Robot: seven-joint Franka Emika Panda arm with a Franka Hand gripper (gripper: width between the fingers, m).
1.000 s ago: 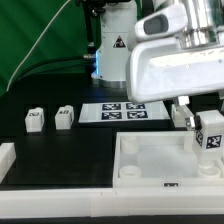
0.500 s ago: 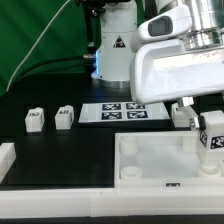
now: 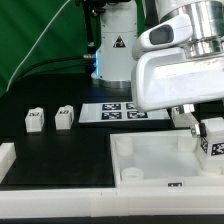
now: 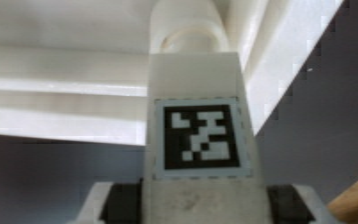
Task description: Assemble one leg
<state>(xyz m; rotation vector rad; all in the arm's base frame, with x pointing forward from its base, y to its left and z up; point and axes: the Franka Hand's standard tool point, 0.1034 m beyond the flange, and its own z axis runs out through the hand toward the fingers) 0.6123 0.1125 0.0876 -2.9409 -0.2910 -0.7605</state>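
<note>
My gripper (image 3: 208, 128) is shut on a white leg (image 3: 213, 141) with a black-and-white tag. I hold it upright over the front right corner of the large white tray-like part (image 3: 150, 160). In the wrist view the leg (image 4: 201, 130) fills the middle, its tag facing the camera, with the black pads (image 4: 130, 200) pressed on both its sides. Two more legs (image 3: 34, 120) (image 3: 64, 117) stand on the black table at the exterior view's left. Another leg (image 3: 182, 117) stands behind the tray, partly hidden by my arm.
The marker board (image 3: 122, 111) lies on the table behind the tray. A white rail (image 3: 50, 196) runs along the front edge. The arm's base (image 3: 112, 45) stands at the back, with a green curtain behind.
My gripper has moved a little to the exterior view's right and down with the leg, nearer the tray's front right corner.
</note>
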